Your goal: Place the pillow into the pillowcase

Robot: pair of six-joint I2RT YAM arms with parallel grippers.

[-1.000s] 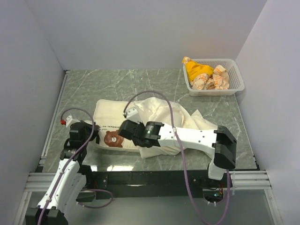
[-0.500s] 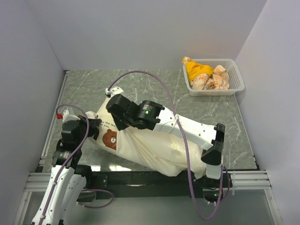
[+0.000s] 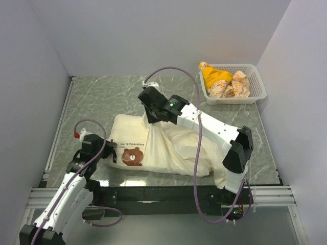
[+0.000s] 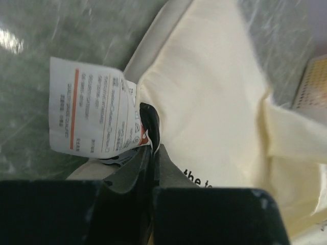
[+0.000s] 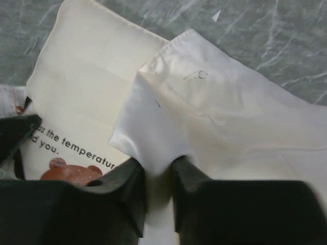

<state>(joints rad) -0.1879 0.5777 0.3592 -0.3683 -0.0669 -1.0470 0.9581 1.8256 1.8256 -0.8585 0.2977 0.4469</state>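
The pillow (image 3: 127, 135) lies flat on the table with its bear print (image 3: 134, 157) facing up. Its right part is under the pillowcase (image 3: 179, 148), a wrinkly cream sack. My left gripper (image 3: 110, 153) is shut on the pillow's left edge, beside its white care label (image 4: 92, 112). In the left wrist view the jaws (image 4: 152, 150) meet on that seam. My right gripper (image 3: 152, 121) hovers above the pillow's far side. There the pillowcase's open edge (image 5: 153, 138) is bunched between its fingers (image 5: 158, 168) and lifted off the pillow (image 5: 82, 87).
A white basket (image 3: 258, 94) with a yellow cloth (image 3: 214, 76) and patterned bundles stands at the back right. Grey walls close in the left, back and right sides. The pillowcase's closed end hangs near the table's front edge by the right arm's base.
The right gripper swung left over the pillow with the pillowcase, then back and to the right. Pillow and left gripper shifted right. The right jaws now stand a little wider.
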